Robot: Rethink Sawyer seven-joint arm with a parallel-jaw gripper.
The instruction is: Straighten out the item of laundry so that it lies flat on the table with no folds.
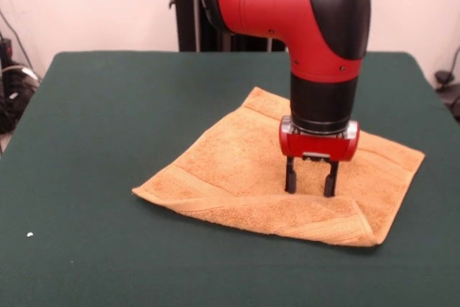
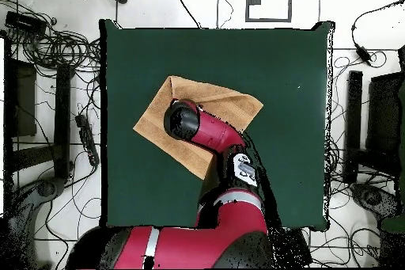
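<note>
While the towel carries a doubled strip along its near edge, the job is not finished.

Fold: directly in front of the claw (image 1: 310, 186), on the camera side, a band of the towel (image 1: 237, 159) is turned over on itself along the front hem, ending in a tucked corner below and to the right of the claw in the front view.

Claw: it points straight down, its two black fingers (image 1: 290, 177) spread moderately apart with nothing between them; the tips look to be at or just touching the cloth, though contact cannot be confirmed.

Towel: it lies under and around the claw, angled like a diamond on the surface (image 1: 93, 120), with most of its area behind and to both sides of the claw looking flat.

Arm: the red and black arm (image 2: 207, 134) rises right above the claw and, seen from overhead, covers the middle of the towel.

Surface: bare green felt extends well beyond the towel on all sides of the claw, giving room to spread.

Doing the step well: in my judgement, pinch only the top layer of the turned-over band, near its free hem, then draw it outward from the towel's centre and low to the surface, so the layer below does not drag along.

Risk: gripping both layers would likely shift the whole towel instead of opening it.
</note>
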